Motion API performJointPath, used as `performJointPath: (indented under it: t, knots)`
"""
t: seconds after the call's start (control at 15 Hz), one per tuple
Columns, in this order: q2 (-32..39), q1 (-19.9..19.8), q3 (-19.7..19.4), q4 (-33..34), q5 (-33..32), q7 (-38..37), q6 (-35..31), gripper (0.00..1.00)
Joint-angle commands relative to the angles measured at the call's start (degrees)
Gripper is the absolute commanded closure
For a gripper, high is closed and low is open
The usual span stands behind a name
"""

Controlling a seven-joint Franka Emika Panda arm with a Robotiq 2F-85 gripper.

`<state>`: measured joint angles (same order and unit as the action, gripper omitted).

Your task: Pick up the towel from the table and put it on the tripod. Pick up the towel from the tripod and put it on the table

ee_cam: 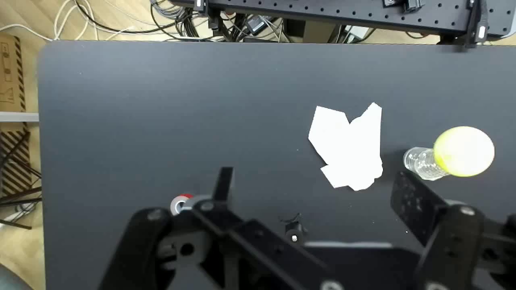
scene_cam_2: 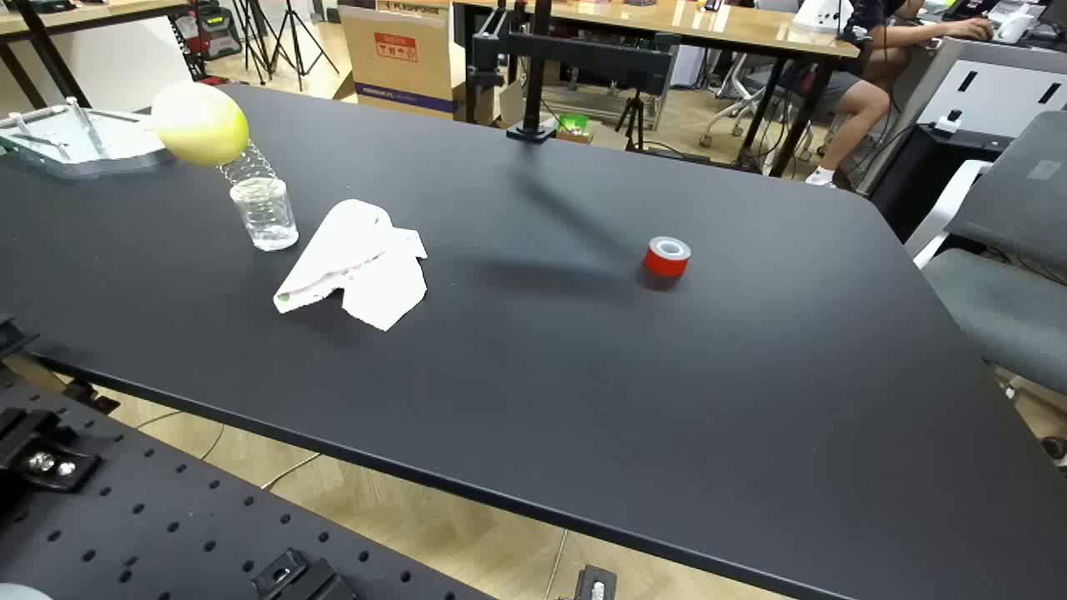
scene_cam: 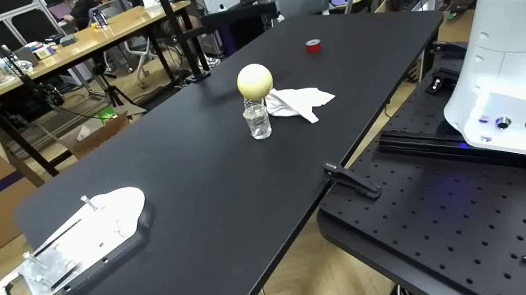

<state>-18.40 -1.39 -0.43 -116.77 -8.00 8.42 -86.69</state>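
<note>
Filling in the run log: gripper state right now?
Gripper: open, jaws wide apart, nothing held; the towel lies on the table.

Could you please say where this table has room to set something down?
Mainly between the red tape and the table's edge by the perforated bench; also between the clear container and the white-topped device. It's crowded around the towel and container.
</note>
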Motion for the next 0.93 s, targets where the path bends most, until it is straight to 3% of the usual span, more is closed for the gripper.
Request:
performJointPath:
  t: [0.0,0.73,0.87]
  knots:
    - [0.1,0.6,-0.5,0.1,-0.1,-0.1,0.0,0.0]
    - [0.0,0.6,-0.5,0.1,-0.1,-0.1,0.0,0.0]
    - [0.3,0.6,0.3,-1.1,-1.2,-2.4,-3.3,0.0]
